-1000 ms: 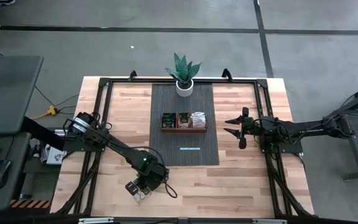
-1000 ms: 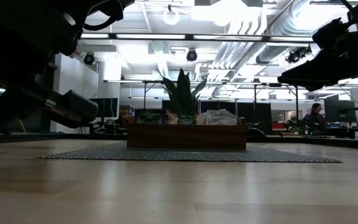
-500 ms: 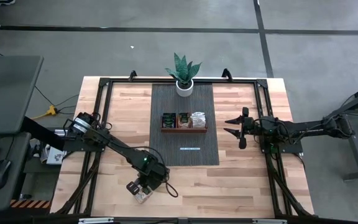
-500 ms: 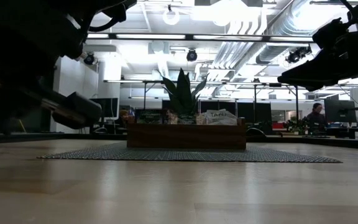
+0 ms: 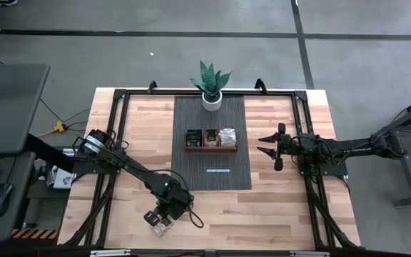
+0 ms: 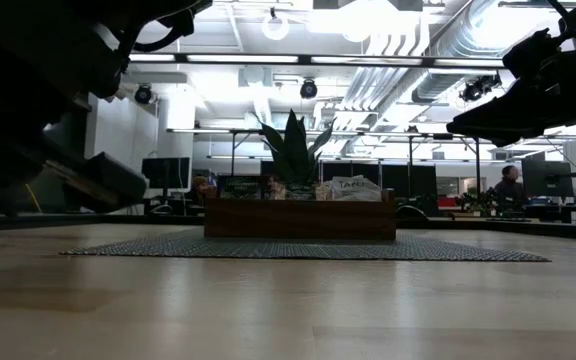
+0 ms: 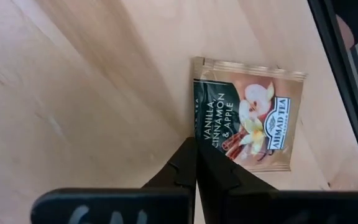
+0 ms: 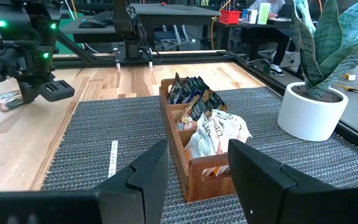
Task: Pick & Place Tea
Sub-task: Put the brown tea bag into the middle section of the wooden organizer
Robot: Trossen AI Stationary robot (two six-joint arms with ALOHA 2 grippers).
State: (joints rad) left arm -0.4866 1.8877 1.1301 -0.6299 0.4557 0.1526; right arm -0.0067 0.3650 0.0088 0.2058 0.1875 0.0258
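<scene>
Left wrist view: a tea packet (image 7: 247, 115) lies flat on bare wood near the table's front edge, the left gripper (image 7: 196, 163) over it, fingers together, holding its edge. The tray (image 5: 211, 148) mid-mat already holds packets; this one looks left to move. Open table lies between. The right gripper (image 5: 268, 143) waits spread beside the tray.

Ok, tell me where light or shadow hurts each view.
Low view: bright ceiling lights leave both arms as black silhouettes. Left wrist view: the left gripper casts a shadow beside the tea packet, whose label stays readable. High view: evenly lit.
</scene>
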